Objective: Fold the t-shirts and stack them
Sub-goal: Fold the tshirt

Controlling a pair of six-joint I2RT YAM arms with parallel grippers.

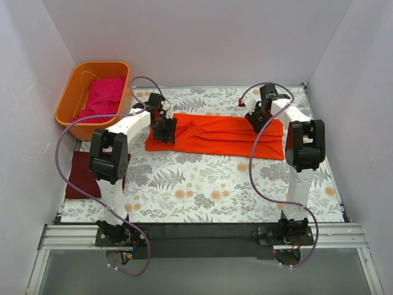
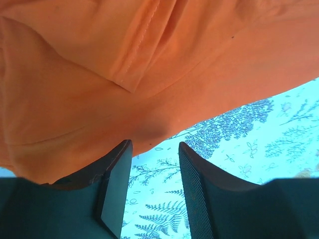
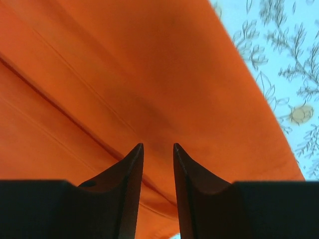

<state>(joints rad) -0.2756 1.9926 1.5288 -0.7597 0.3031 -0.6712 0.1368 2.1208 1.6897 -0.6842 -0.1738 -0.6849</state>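
Observation:
The bright orange-red t-shirt [image 1: 221, 136] lies as a long folded band across the far middle of the floral table. My left gripper [image 1: 164, 130] is at its left end; in the left wrist view the gripper [image 2: 154, 147] is open and empty, its tips at the shirt's edge [image 2: 99, 99]. My right gripper [image 1: 256, 121] is over the shirt's right part; in the right wrist view it [image 3: 158, 147] is open just above the cloth [image 3: 149, 74]. The dark maroon t-shirt [image 1: 78, 175] lies folded at the table's left edge. The magenta-pink t-shirt [image 1: 104, 97] lies crumpled in the tub.
The rigid orange plastic tub [image 1: 66, 104] stands at the back left, off the table's corner. White walls close in the left, back and right sides. The floral table cover [image 1: 209, 184] is bare between the orange-red shirt and the arm bases.

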